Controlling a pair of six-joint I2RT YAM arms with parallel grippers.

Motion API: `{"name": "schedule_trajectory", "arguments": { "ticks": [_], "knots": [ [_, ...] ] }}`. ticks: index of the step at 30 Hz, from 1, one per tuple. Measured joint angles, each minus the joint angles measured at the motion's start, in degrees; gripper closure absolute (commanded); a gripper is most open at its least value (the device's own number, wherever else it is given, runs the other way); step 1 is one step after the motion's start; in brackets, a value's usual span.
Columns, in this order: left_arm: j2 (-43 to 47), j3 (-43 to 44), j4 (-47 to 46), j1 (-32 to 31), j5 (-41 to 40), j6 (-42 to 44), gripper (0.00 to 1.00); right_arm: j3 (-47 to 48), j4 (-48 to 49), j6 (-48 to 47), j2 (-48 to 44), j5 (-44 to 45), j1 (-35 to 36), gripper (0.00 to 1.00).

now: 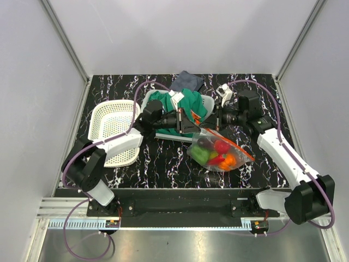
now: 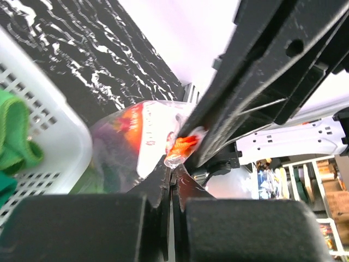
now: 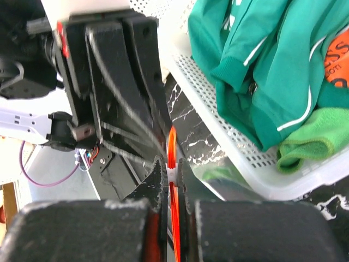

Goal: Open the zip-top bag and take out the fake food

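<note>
The clear zip-top bag (image 1: 218, 152) lies right of the table's middle, its orange-red zip strip (image 1: 240, 152) along the far right side. Inside it sits the fake food (image 1: 221, 146): red, green and orange pieces. Both grippers meet at the bag's far left corner. My left gripper (image 1: 198, 130) (image 2: 174, 166) is shut on the bag's crinkled corner (image 2: 182, 147) by the strip's end. My right gripper (image 1: 214, 126) (image 3: 172, 170) is shut on the zip strip (image 3: 172, 143). Blurred food colours (image 2: 128, 123) show through the plastic.
A white perforated basket (image 1: 206, 101) (image 3: 218, 103) holding a green garment (image 1: 188, 103) (image 3: 256, 65) stands just behind the grippers. Another white basket (image 1: 112, 128) sits at the left. A dark cloth (image 1: 187, 81) lies at the back edge.
</note>
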State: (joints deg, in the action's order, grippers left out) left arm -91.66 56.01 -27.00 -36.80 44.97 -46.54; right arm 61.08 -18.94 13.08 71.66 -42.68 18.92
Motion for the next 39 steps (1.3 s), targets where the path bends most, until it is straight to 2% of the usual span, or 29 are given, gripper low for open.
{"name": "schedule_trajectory", "arguments": {
  "ticks": [11,23,29,34,35,36,38,39],
  "knots": [
    [8.8,-6.3,4.6,4.5,-5.5,-0.4,1.00,-5.4,-3.0,0.3,-7.4,0.3,0.1,1.00],
    [32.3,-13.4,20.1,8.4,-23.0,5.0,1.00,-9.3,-5.0,2.8,-13.6,-1.4,0.2,1.00],
    [36.2,-16.4,25.1,12.4,-29.2,6.3,1.00,-13.9,-6.0,4.4,-17.7,-1.5,0.2,1.00],
    [37.7,-17.5,26.7,13.6,-28.3,6.3,1.00,-16.0,-6.5,6.7,-22.0,-0.9,0.3,1.00],
    [38.0,-17.5,26.7,13.6,-27.9,6.5,1.00,-16.0,-6.5,7.0,-22.7,-0.9,0.4,0.97],
    [38.2,-17.5,26.7,13.6,-27.4,6.6,1.00,-16.0,-6.6,7.3,-23.3,-0.9,0.4,0.79],
    [38.2,-17.6,26.4,13.6,-26.6,6.9,1.00,-16.0,-6.9,7.7,-23.7,-0.9,0.4,0.56],
    [38.2,-17.7,26.1,13.6,-26.3,7.2,1.00,-16.0,-7.4,7.8,-23.5,-0.9,0.4,0.37]
  ]
}}
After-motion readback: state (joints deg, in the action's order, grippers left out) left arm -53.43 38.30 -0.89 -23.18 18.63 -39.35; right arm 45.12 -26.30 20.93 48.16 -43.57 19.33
